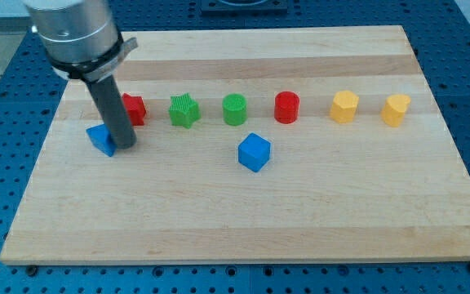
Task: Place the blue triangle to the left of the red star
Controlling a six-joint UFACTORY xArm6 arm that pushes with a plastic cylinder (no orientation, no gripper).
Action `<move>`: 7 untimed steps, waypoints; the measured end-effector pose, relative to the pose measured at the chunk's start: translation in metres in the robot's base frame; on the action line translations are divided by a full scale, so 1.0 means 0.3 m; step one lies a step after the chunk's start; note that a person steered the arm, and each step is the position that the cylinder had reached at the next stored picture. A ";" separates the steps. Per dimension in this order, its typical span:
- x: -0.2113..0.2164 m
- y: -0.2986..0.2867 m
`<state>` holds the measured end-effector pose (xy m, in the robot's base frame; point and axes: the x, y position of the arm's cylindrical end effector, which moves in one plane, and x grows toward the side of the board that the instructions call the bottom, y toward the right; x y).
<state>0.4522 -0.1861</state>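
Note:
The blue triangle (pixel 99 139) lies near the board's left side, partly hidden behind my rod. The red star (pixel 134 108) sits just above and to the right of it, also partly hidden by the rod. My tip (pixel 123 148) rests on the board right against the blue triangle's right side, below the red star.
A row runs to the right of the red star: a green star (pixel 184 110), a green cylinder (pixel 234 109), a red cylinder (pixel 286 107), and two yellow blocks (pixel 343 107) (pixel 396 109). A blue cube (pixel 254 152) lies below the green cylinder. The wooden board (pixel 243 220) has blue perforated table around it.

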 end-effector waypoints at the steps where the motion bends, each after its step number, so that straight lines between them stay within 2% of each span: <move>1: 0.118 -0.010; 2: 0.113 -0.101; 3: 0.092 -0.113; 5: 0.091 0.062; 6: 0.029 0.049; 7: 0.022 -0.053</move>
<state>0.4589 -0.2020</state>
